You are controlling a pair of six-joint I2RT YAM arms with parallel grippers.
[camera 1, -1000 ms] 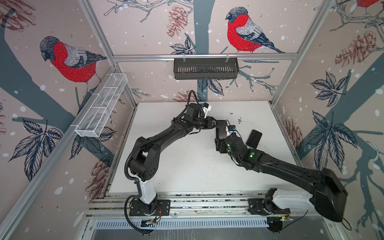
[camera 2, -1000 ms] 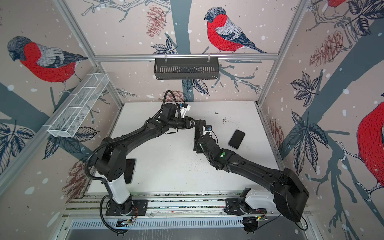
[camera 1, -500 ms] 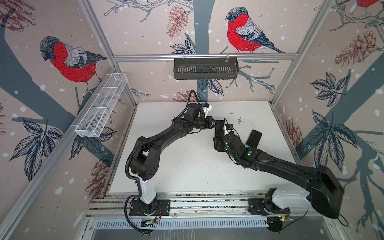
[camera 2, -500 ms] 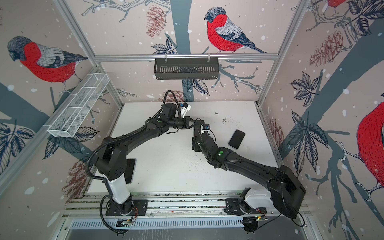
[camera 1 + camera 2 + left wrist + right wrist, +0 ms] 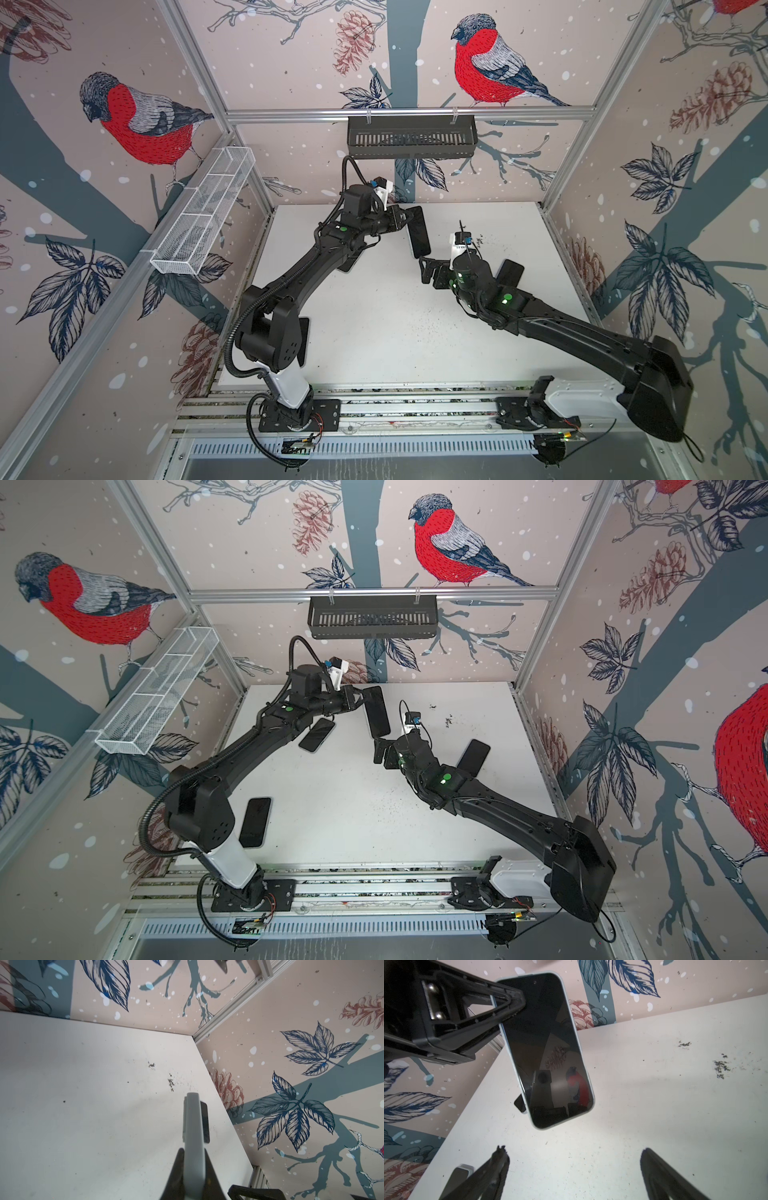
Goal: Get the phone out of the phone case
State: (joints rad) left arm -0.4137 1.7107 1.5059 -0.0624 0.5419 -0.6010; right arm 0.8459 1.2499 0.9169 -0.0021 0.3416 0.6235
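**Both top views.** The left gripper [image 5: 404, 219] reaches over the rear middle of the white counter [image 5: 374, 332] and holds a phone [image 5: 419, 235] in the air. Its jaws are clamped on the phone's upper end, so the handset hangs downward, clear of the surface.

**Right wrist view.** The phone [image 5: 548, 1053] shows a dark, reflective screen bordered by a pale blue rim [image 5: 521, 1086]. It cannot be told whether this rim is the case or the phone's own frame. The left gripper [image 5: 508, 1004] pinches one upper corner.

**Left wrist view.** The phone [image 5: 193, 1126] appears edge-on and grey-blue, between the two black fingers [image 5: 176, 1167].

**Right gripper.** The right gripper [image 5: 427, 270] sits just below the phone's lower end, with its jaws spread wide apart and holding nothing. In the right wrist view its fingertips [image 5: 500, 1159] frame bare counter.

**Other objects.** Three more dark handsets lie flat on the counter:
- a first handset [image 5: 473, 757] beside the right arm;
- a second handset [image 5: 316, 734] under the left forearm;
- a third handset [image 5: 255, 822] by the left arm's base.
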